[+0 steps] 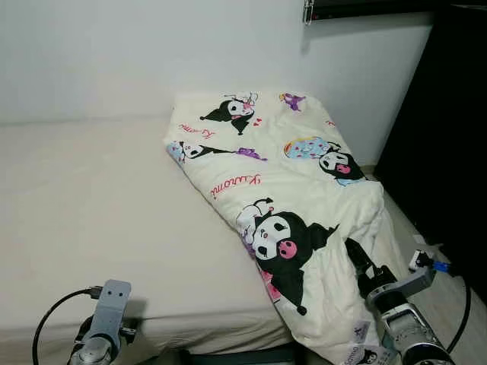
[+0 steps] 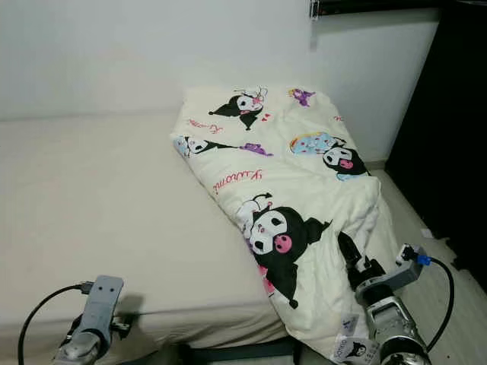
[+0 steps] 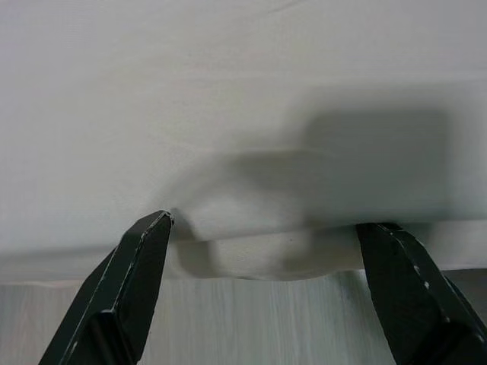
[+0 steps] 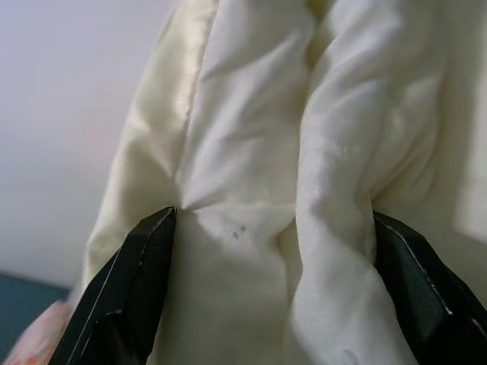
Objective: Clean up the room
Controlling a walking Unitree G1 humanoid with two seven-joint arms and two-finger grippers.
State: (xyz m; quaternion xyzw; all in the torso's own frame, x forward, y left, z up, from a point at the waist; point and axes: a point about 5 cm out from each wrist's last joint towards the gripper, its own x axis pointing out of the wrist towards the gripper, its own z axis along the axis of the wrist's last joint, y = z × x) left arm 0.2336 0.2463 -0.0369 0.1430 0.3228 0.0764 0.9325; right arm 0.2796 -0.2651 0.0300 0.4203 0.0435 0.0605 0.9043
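- Your right gripper [image 4: 270, 251] sits at the bed's near right corner with its fingers [image 4: 129, 289] spread wide; bunched folds of the quilt [image 1: 281, 190] fill the gap between them and press against both inner faces.
- From the head view, that gripper reaches into the quilt's lower right edge, where the cloth spills off the mattress [image 1: 99, 205] toward the floor [image 1: 445, 304].
- The quilt is cream with cartoon prints and lies folded along the bed's right side, from the wall [image 1: 152, 53] down to the near edge.
- Your left gripper [image 3: 266, 251] is low at the mattress's near edge, left of centre, fingers spread; the sheeted edge lies between the tips, and you cannot tell whether they touch it.
- The mattress to the left of the quilt is bare and flat.
- A dark cabinet [image 1: 449, 129] stands close on the right, leaving a narrow strip of floor beside the bed.
- A cable [image 1: 49, 315] loops by your left wrist.
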